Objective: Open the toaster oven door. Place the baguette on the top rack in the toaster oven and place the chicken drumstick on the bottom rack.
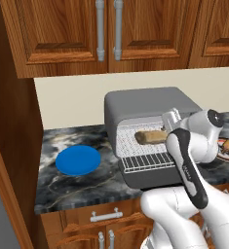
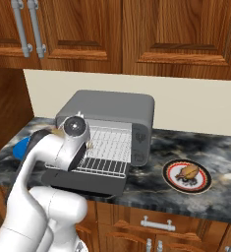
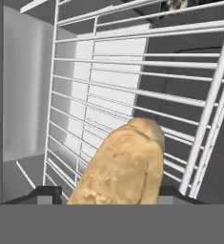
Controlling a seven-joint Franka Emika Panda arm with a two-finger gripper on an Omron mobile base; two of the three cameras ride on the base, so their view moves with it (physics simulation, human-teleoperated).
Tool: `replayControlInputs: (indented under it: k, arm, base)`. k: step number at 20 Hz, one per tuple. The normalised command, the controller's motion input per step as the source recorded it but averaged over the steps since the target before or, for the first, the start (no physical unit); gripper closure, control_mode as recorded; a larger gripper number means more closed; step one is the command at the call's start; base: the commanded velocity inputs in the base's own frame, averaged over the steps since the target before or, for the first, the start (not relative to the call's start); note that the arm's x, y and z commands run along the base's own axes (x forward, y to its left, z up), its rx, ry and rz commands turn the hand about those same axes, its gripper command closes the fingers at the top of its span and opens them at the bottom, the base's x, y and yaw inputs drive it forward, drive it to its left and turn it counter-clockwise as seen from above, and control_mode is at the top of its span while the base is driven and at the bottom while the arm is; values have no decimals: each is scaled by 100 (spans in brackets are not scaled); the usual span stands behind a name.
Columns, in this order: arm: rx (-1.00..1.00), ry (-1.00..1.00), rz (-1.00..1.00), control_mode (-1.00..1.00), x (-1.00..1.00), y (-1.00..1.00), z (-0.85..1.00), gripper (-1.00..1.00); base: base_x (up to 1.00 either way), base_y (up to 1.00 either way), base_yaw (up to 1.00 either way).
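Inside toaster oven: baguette still in gripper.

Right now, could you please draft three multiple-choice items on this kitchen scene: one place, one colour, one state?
1. Where is the chicken drumstick?
A. on the red-rimmed plate
B. on the bottom rack
C. on the blue plate

2. What colour is the empty round plate left of the toaster oven?
A. white
B. blue
C. green

3. How is the toaster oven door?
A. shut
B. missing
C. folded down open

Answers: 1 A, it lies on that plate right of the oven; 2 B, plainly blue; 3 C, both racks are exposed.
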Motion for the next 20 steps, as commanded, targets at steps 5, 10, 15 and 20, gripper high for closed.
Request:
replayControlInputs:
  k: [5,10,15,20]
  arm:
    - [-12,2,-3,-100,12,-5,-28,100]
    - [-12,0,-10,-100,20,0,-17,100]
    - [-1,0,-7,-100,3,-23,-7,100]
    - [0,0,-2,-100,-1,-16,-12,-100]
  base:
    - [0,0,0]
    - [0,0,0]
    - [0,0,0]
    - [0,0,0]
